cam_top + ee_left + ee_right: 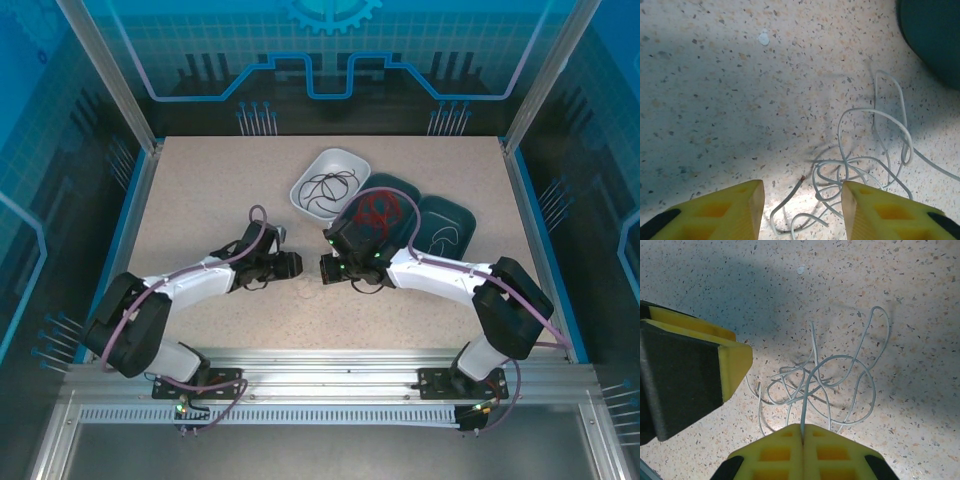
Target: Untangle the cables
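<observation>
White cable tangle (825, 385) loose on the tabletop (920, 300). Right fingers (805, 437) clamped shut on one strand at the tangle's near edge. Left fingers (737, 207) half open, empty, just short of the tangle, its loops lying ahead of their gap. Left probably closes next.

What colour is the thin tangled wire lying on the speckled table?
White. The thin tangled wire shows best in the right wrist view.

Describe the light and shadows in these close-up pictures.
Left wrist view: a broad bluish shadow covers the speckled beige tabletop upper left, brighter near the thin white wire tangle. Right wrist view: a similar shadow band up top; the wire casts thin shadows. Top external view: evenly lit.
</observation>
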`<state>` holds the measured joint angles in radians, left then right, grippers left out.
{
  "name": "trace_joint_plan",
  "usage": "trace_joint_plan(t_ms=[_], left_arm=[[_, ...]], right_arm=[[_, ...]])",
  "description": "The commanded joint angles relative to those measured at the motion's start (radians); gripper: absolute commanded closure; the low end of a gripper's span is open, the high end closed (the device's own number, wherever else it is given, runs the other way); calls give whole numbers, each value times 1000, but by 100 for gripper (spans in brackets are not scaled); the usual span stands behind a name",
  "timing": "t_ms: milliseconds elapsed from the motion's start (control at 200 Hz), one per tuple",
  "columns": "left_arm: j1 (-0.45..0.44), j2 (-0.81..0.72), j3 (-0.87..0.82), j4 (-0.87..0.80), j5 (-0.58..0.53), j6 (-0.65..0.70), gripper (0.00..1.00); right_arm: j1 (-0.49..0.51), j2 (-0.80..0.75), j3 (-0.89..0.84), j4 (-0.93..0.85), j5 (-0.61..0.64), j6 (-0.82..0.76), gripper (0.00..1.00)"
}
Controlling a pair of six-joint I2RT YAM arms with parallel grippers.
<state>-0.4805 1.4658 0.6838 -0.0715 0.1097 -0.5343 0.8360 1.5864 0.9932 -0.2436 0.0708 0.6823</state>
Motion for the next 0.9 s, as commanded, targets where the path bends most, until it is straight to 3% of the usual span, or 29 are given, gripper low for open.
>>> trace_joint_plan(t_ms=[0, 250, 475, 896], left_arm=[[-10, 40, 28, 11, -2, 20, 63], [-16, 65, 29, -8, -26, 11, 100], [-15, 16, 19, -51, -117, 19, 100], [9, -188, -11, -220, -494, 74, 100]], right_arm=[[-12, 11, 12, 3, 13, 20, 100], [-18, 16, 18, -19, 27, 26, 100], [-28, 13, 22, -48, 46, 38, 100], [-63, -49, 12, -208, 183, 75, 100]])
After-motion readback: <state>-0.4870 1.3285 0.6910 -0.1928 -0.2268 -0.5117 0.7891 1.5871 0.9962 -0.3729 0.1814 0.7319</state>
